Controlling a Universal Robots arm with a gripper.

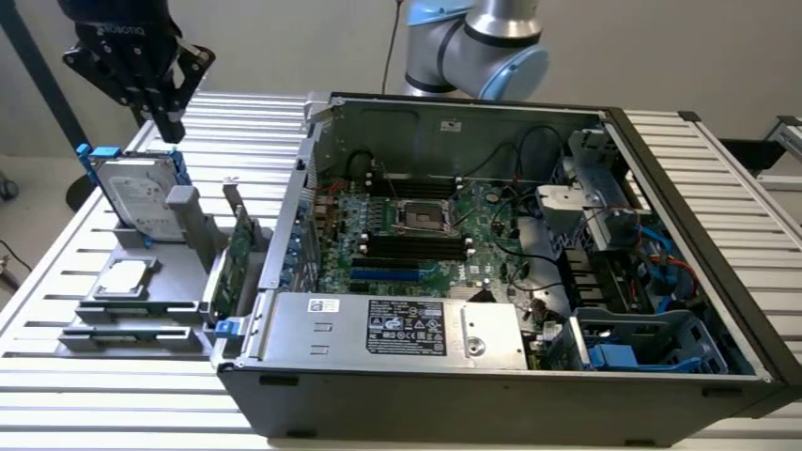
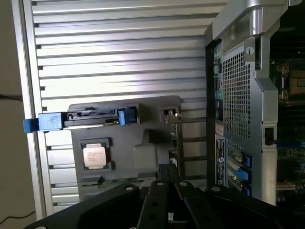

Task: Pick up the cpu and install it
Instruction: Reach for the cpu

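Slatted table (image 1: pixel 51 272): gray holder (image 1: pixel 188 271) keeps cpu (image 1: pixel 123 278) beside hard drive (image 1: pixel 131 193); fingers (image 1: pixel 167 120) overhead clenched, empty.

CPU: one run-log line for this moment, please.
hand: above gray holder, holding nothing | cpu: flat in holder, beside case, not yet picked | hard drive: upright in holder

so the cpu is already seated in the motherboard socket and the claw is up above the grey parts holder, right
Not quite: the cpu is not in the socket; it lies in a recess of the grey parts holder outside the case, as the wrist view shows. The claw is above that holder.
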